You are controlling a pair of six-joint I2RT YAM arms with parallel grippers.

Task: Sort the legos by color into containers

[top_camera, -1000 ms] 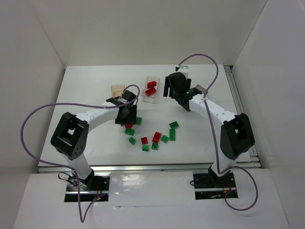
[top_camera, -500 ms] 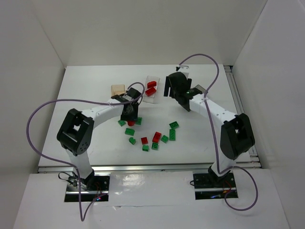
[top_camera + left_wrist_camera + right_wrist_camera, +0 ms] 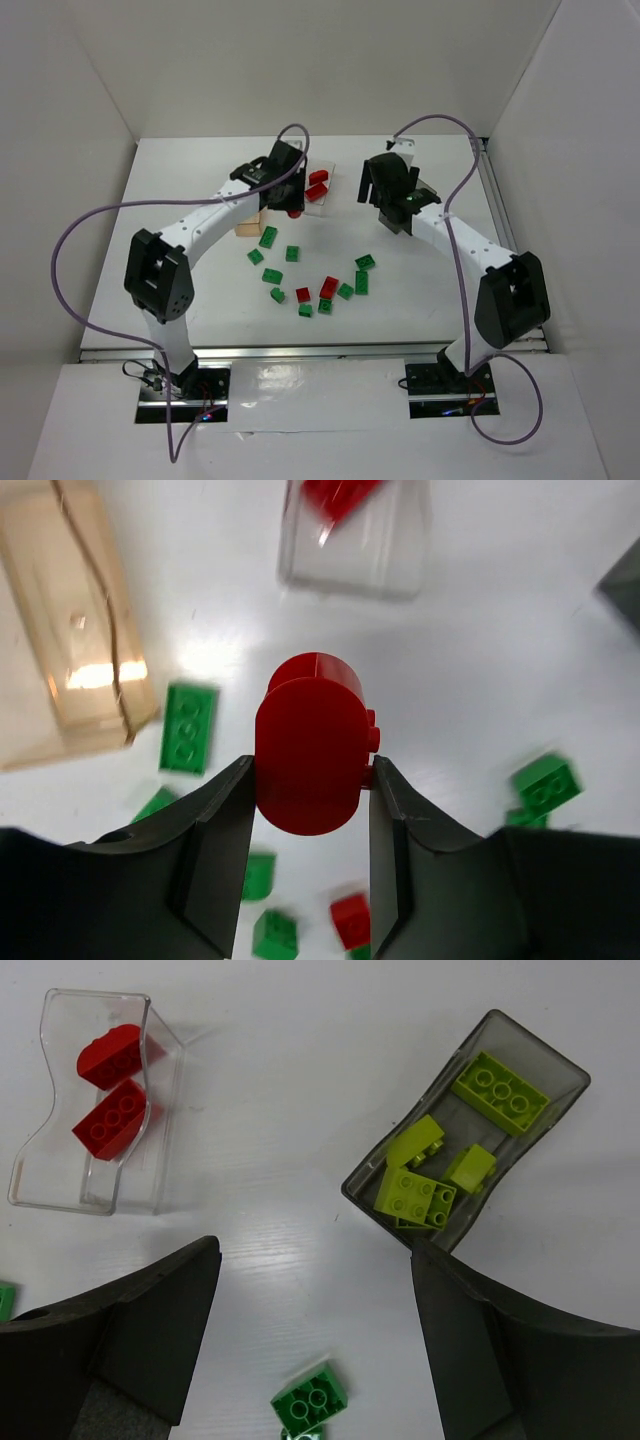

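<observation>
My left gripper [image 3: 289,203] is shut on a red lego [image 3: 312,742] and holds it above the table, just short of the clear container [image 3: 400,550]. That container [image 3: 320,195] holds red legos [image 3: 110,1120]. The tan container [image 3: 250,224] lies left of the gripper and looks empty in the left wrist view [image 3: 75,630]. My right gripper [image 3: 315,1340] is open and empty above bare table, between the clear container [image 3: 160,1175] and the dark container [image 3: 365,1175], which holds several yellow-green legos [image 3: 415,1198]. Loose green legos [image 3: 268,236] and red ones [image 3: 328,287] lie mid-table.
White walls close in the table [image 3: 180,200] at the back and on both sides. A green lego [image 3: 312,1400] lies just below my right fingers. Purple cables loop over both arms. The loose legos spread from the left centre to the centre.
My left arm has lifted the red lego from the pile and swung it back toward the clear container. The tan container's near end now shows. My right gripper has shifted slightly right.
</observation>
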